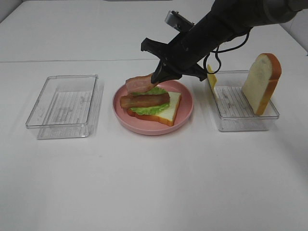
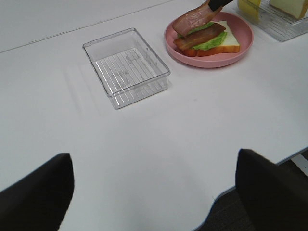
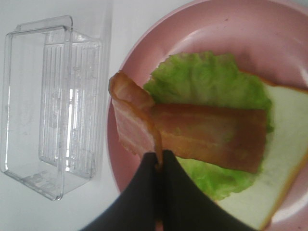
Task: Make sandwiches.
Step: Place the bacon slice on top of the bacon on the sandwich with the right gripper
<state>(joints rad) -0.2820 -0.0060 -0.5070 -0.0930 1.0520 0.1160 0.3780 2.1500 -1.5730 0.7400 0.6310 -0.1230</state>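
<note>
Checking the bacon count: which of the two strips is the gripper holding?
The paler strip, tilted and pinched at one end by the right gripper; the darker strip lies flat on the lettuce.

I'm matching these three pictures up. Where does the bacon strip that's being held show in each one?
Exterior high: the held bacon strip hangs from the right pincer, just left of centre, over the pink plate.
Left wrist: far across the table, raised over the plate, past the clear tray.
Right wrist: close up, pinched at the pincer tips, beside the flat bacon strip.
Shared landmark: the pink plate, in all three.
</note>
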